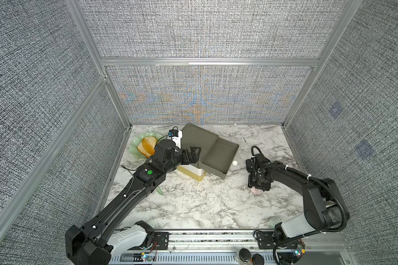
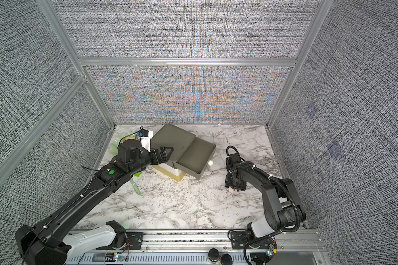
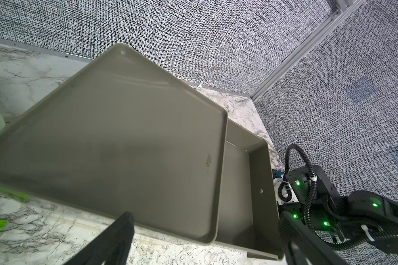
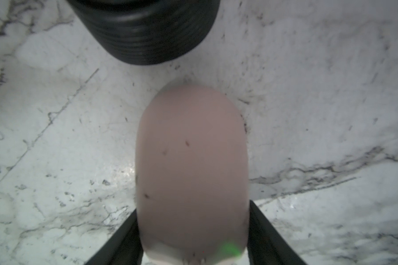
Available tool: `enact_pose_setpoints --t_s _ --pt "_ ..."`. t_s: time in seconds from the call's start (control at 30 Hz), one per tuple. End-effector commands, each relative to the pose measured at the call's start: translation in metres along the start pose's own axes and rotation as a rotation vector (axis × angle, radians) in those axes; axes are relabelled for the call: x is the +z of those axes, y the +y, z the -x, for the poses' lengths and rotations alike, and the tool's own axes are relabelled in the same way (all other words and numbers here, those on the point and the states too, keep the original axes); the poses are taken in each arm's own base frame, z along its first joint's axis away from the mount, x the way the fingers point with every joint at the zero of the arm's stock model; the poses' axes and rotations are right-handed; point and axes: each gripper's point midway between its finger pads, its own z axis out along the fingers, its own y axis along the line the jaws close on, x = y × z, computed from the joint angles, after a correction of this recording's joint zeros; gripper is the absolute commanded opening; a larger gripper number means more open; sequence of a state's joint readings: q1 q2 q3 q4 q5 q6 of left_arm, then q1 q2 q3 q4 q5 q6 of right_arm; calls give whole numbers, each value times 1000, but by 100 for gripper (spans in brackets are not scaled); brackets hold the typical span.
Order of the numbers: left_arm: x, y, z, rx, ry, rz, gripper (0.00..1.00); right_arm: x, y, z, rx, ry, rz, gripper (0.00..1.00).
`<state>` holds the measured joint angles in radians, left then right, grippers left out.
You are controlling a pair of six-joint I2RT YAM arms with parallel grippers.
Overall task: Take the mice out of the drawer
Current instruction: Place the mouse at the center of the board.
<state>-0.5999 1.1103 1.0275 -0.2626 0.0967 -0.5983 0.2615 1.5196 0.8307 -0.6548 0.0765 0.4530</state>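
Reaching in from the front, the left arm sets the left gripper (image 1: 194, 153) at the near edge of the grey cabinet (image 1: 198, 137) in both top views, its fingers spread wide with nothing between them. The drawer (image 1: 218, 157) stands open toward the right, a small white knob (image 1: 234, 163) on its front, and a pale box (image 1: 193, 173) shows under the cabinet. Well apart from the drawer, on the right of the marble table (image 1: 193, 206), the right gripper (image 1: 259, 187) points straight down over the pink mouse (image 1: 256, 191) (in both top views only a sliver of pink shows beneath the black fingers). A green plate (image 1: 136, 146) with bread (image 1: 147, 144) sits in the far left corner. From the left wrist, the cabinet top (image 3: 124, 149) fills most of the view, with the drawer (image 3: 239, 195) open beyond it. One dark finger (image 3: 115, 238) rises before the cabinet's rim, and whether it touches I cannot tell. The right arm (image 3: 365, 206), dotted with green lights, sits past the drawer. From the right wrist, the mouse (image 4: 191, 160) lies lengthwise down at the table (image 4: 55, 137), out of the drawer, between two black fingers (image 4: 122, 243) that stand close along its flanks. Whether they pinch it or merely stand beside it I cannot tell. A ribbed black mouse lies beyond the pink mouse's tip.
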Motion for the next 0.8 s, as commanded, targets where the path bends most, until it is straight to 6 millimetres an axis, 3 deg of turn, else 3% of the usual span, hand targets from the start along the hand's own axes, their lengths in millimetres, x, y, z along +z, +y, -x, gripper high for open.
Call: enact_pose_setpoints --t_s 0.0,0.47,0.7,0.77 --pt "-2 -4 6 16 -16 -9 99 -3 -6 -4 -16 21 -28 66" --pt "-7 -11 12 13 -20 -22 99 -12 -5 9 -63 -21 -26 66" --pt "-13 -11 24 64 -48 4 100 -52 0 22 -59 -124 30 74" --pt "-16 -10 29 87 -58 22 100 -79 6 38 -53 -197 65 74"
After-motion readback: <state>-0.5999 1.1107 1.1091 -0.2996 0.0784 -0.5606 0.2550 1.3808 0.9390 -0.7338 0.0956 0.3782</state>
